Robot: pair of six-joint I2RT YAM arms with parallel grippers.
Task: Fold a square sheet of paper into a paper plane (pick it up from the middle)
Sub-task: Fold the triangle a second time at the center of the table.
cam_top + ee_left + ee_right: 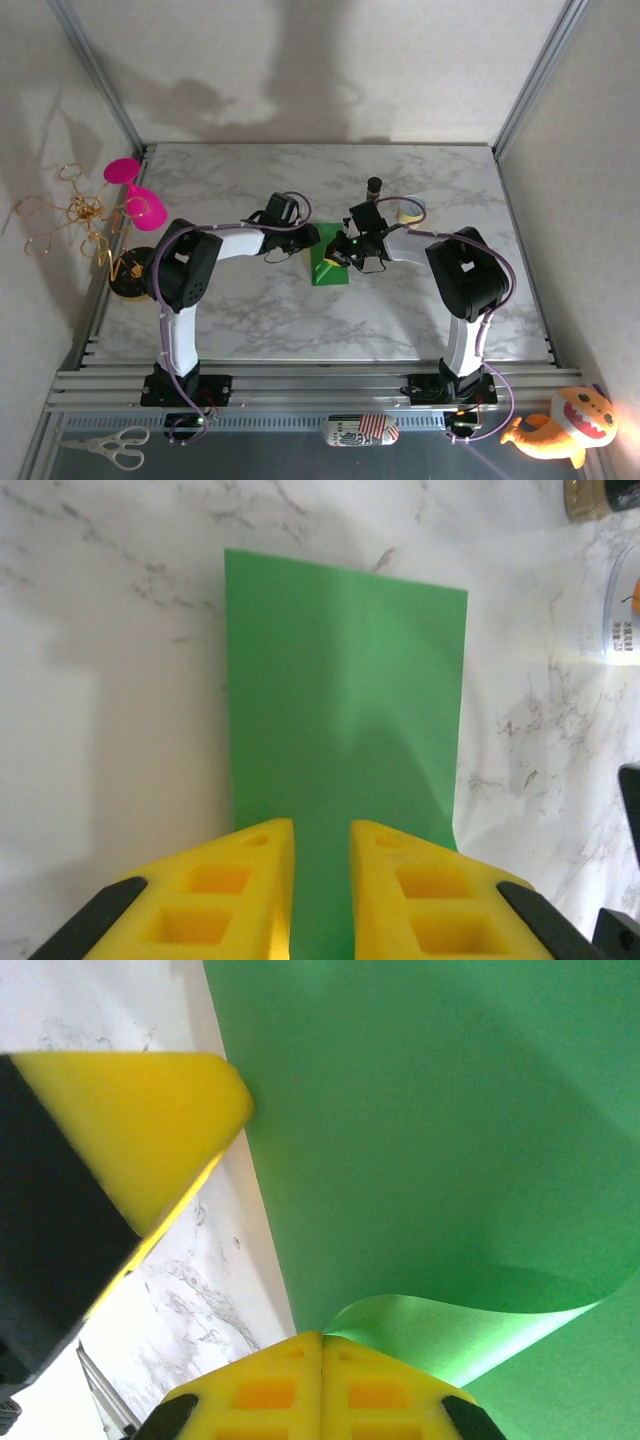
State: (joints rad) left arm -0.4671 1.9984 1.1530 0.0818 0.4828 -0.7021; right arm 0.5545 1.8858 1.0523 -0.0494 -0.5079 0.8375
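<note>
Green sheet of paper (430,1130) curls from our right claw (322,1360), shut on its edge. Our left claw (320,880), narrowly parted and empty, should pin the sheet beneath it while we fold slowly.

The overhead view is rather dim and unevenly lit. Beyond the sheet of paper (328,265), broad soft shadows spread over the back wall (320,70). Far to its lower right, a plush toy (565,428) catches a glare. In the left wrist view the sheet is fairly sharp, a grey shadow dims the marble (110,730) left of it, and the left gripper (320,830) below it blurs. In the right wrist view the marble left of the sheet burns white, and the sheet's curled flap shines.
</note>
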